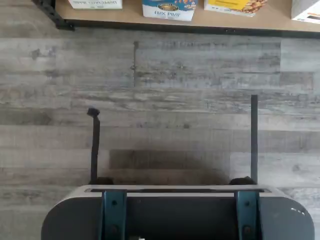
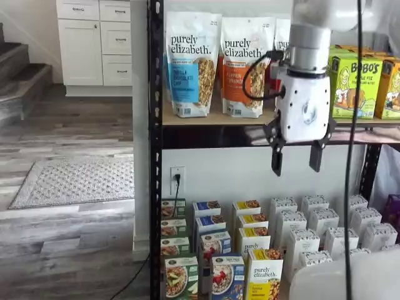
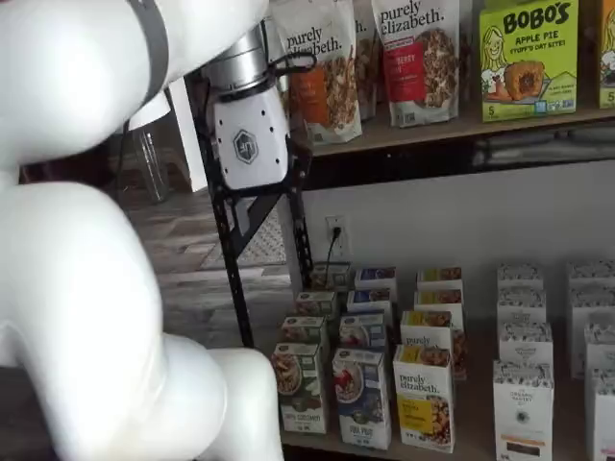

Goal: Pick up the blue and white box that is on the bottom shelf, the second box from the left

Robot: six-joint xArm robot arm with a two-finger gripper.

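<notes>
Claw (image 2: 294,159) open, high above floor in front of shelf

"purely elizabeth" pouches (image 2: 190,62) ("BOBO'S" boxes (image 3: 528,53) alongside)

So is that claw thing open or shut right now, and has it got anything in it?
Gripper: open, a plain gap between its two black fingers, holding nothing; it hangs high above the floor in front of the shelf.

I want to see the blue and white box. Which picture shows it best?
A shelf view shows the blue and white box whole, on the bottom shelf. In the other its foot is cut off. The wrist view shows only an edge.
</notes>
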